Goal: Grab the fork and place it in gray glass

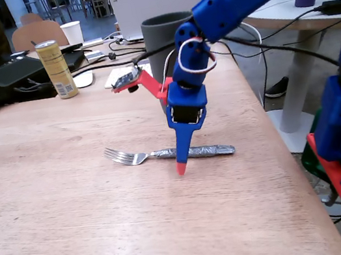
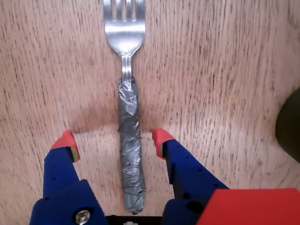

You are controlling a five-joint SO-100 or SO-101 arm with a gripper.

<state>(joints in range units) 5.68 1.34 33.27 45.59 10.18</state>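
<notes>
Wooden tabletop (image 1: 52,208) carries the fork (image 2: 129,140), lying flat between our gripper's (image 2: 113,139) released jaws, one red tip either side of its taped handle. We judge the grasp step in hand: next, clench, lift. Beyond the fork stands the gray glass (image 1: 162,43), upright.

Fixed view: set above table height off the near edge, facing across the wooden table (image 1: 72,204) toward background clutter — arm entering from upper right. Wrist view: close, straight down. Shared by both — the fork (image 1: 162,154) (image 2: 127,117) and surrounding wood.
</notes>
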